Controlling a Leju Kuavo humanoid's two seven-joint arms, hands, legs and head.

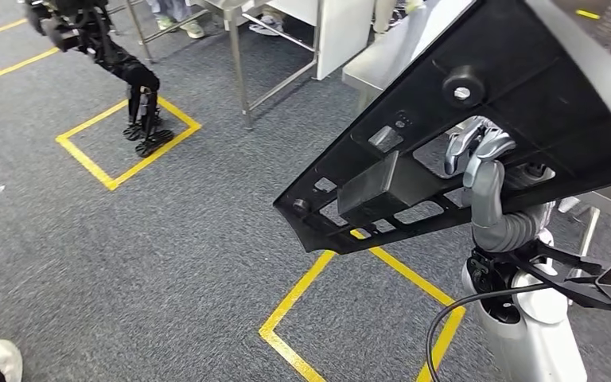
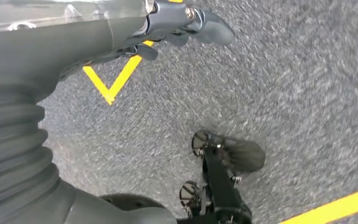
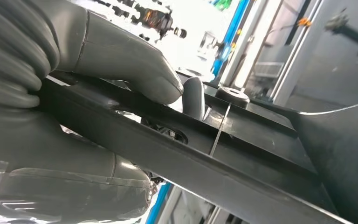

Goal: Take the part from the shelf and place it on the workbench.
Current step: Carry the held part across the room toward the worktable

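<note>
A large black triangular plastic part (image 1: 541, 87) with ribs and cut-outs hangs in the air at the right of the head view. My right hand (image 1: 481, 159) grips it from below, fingers hooked through an opening. Up close, the thumb and fingers (image 3: 121, 56) clamp one black bar of the part (image 3: 261, 154). My left hand (image 2: 177, 23) hangs over grey carpet, holding nothing, with its fingers apart. The corner of a steel workbench (image 1: 366, 76) shows just beyond the part's upper edge.
A black machine on small wheels (image 1: 139, 87) stands in a yellow taped square (image 1: 127, 171) at far left. A metal-legged table (image 1: 239, 56) stands at top centre, with people's shoes (image 1: 191, 28) behind it. Another shoe (image 1: 0, 362) is at bottom left. A second yellow taped square (image 1: 302, 294) lies below the part.
</note>
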